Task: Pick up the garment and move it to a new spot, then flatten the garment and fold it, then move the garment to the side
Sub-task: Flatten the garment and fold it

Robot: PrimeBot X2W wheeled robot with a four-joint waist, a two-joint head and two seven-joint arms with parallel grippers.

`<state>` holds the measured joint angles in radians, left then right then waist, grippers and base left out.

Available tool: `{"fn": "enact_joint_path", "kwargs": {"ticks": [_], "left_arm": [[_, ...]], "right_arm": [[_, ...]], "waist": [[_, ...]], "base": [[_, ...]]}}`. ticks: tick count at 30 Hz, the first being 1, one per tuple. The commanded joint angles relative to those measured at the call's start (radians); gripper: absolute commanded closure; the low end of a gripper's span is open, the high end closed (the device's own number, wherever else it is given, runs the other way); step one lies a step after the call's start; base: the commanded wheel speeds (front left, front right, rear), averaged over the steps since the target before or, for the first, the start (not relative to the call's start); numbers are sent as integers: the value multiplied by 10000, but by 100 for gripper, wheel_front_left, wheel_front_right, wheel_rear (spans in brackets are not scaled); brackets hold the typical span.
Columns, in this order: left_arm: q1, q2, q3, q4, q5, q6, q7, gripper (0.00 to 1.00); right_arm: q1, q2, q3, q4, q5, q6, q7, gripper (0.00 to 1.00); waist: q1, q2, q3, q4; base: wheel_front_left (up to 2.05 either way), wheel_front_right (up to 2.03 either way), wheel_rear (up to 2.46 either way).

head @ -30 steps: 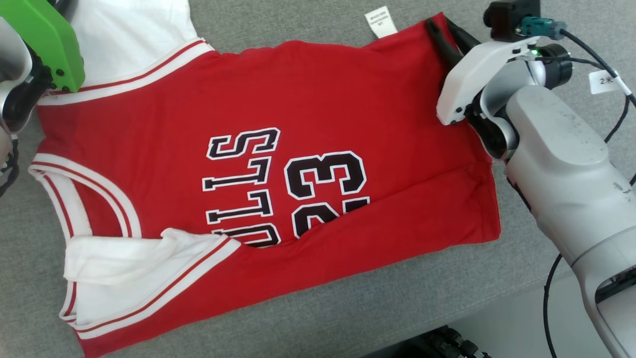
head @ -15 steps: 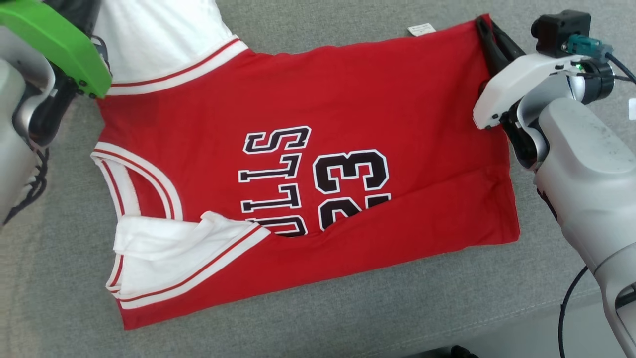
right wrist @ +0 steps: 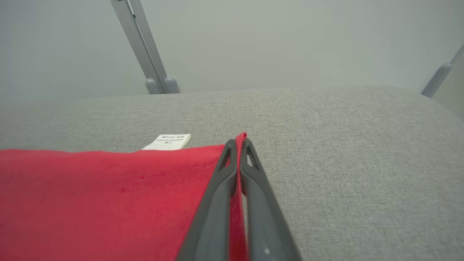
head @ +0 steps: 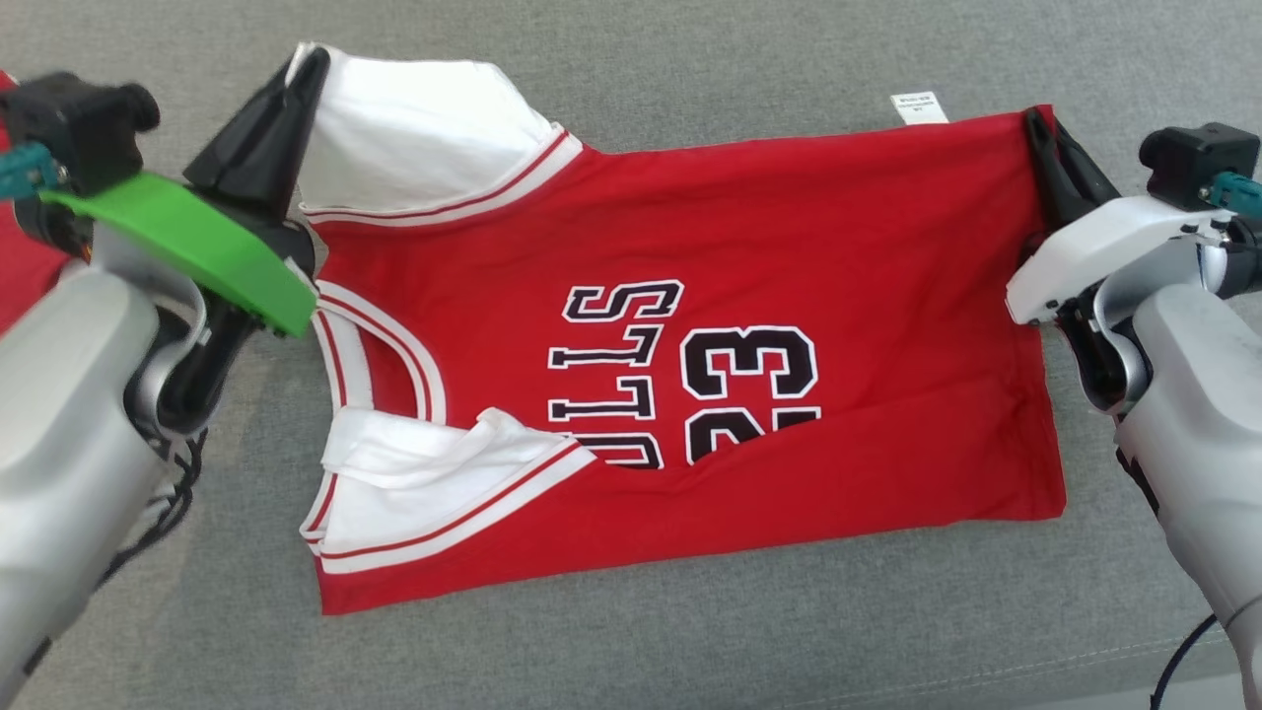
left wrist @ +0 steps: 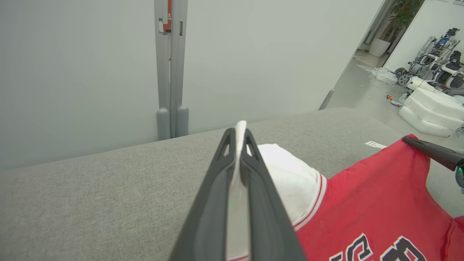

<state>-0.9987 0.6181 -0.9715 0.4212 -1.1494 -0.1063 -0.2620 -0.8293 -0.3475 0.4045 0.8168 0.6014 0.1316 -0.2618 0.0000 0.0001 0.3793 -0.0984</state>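
The garment [head: 749, 256] is a red basketball jersey with white sleeves, black "BULLS" lettering and the number 23, spread sideways on the grey padded surface [head: 690, 651]. My left gripper [head: 311, 61] is shut on the far white sleeve [head: 414, 128], and white cloth shows pinched between its fingers [left wrist: 217, 174]. At the far hem corner my right gripper [head: 1033, 120] is shut on the red cloth [right wrist: 108, 195], a strip of which runs between its fingers [right wrist: 253, 174]. The near white sleeve [head: 414, 483] lies crumpled over the jersey's front.
A white care label [head: 918, 106] sticks out past the far hem [right wrist: 166, 142]. Grey wall panels and a post [left wrist: 169, 69] stand behind the surface. More red cloth [head: 25, 276] lies at the far left. Stored robots and white bags [left wrist: 431, 108] sit on the floor beyond.
The head camera has tilted, so the whole jersey sits lower and further right in view. The right gripper's fingers have closed on the hem corner; the left stays shut on the sleeve.
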Motion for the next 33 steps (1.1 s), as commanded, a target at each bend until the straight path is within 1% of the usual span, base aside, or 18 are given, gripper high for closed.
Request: {"fn": "enact_joint_path", "kwargs": {"ticks": [1, 4, 10, 16, 19, 22, 23, 24, 25, 30, 33], "left_arm": [[656, 52, 356, -364, 298, 130, -29, 100], [1846, 90, 1202, -1290, 915, 382, -32, 100], [4174, -331, 2349, -2574, 1611, 725, -31, 100], [6243, -989, 3197, -3046, 2106, 889, -32, 100], [7216, -1435, 3612, -3177, 2273, 827, -34, 100], [7877, -1729, 3874, -3050, 2540, 780, -34, 100], [8076, -1806, 3876, -2962, 2641, 740, -34, 100], [8147, -1902, 3920, -2940, 2731, 703, -34, 75], [8213, -2029, 4053, -2913, 2770, 662, -34, 0], [8444, -2430, 4804, -2717, 3555, 654, -33, 0], [8530, -2737, 5566, -2833, 4208, 670, -35, 0]], "right_arm": [[432, -61, -221, -278, -157, -19, -31, 100], [1259, -105, -786, -984, -421, -19, -32, 100], [3014, 79, -1824, -2265, -690, -19, -35, 100], [4879, 379, -2696, -3389, -758, -19, -34, 100], [5707, 461, -3073, -3828, -767, -19, -36, 100], [6372, 608, -3392, -4096, -657, -19, 92, 100], [6554, 642, -3462, -4190, -638, -19, 159, 86], [6666, 646, -3504, -4299, -653, -19, 161, 58], [6788, 680, -3586, -4379, -612, -19, 221, 0], [7107, 814, -3736, -4779, -661, -19, 313, 0], [7143, 826, -3795, -4959, -768, -19, 381, 0]], "waist": [[0, -1, -323, 324], [0, -1, -510, 496], [0, -1, -912, 764], [0, -1, -1255, 851], [0, -1, -1376, 822], [0, -1, -1448, 838], [0, -1, -1463, 834], [0, -1, -1470, 844], [0, -1, -1476, 853], [0, -1, -1553, 836], [0, -1, -1628, 795]], "base": [[0, 0, 0], [0, 0, 0], [0, 0, 0], [0, 0, 0], [0, 0, 0], [0, 0, 0], [0, 0, 0], [0, 0, 0], [0, 0, 0], [0, 0, 0], [0, 0, 0]]}}
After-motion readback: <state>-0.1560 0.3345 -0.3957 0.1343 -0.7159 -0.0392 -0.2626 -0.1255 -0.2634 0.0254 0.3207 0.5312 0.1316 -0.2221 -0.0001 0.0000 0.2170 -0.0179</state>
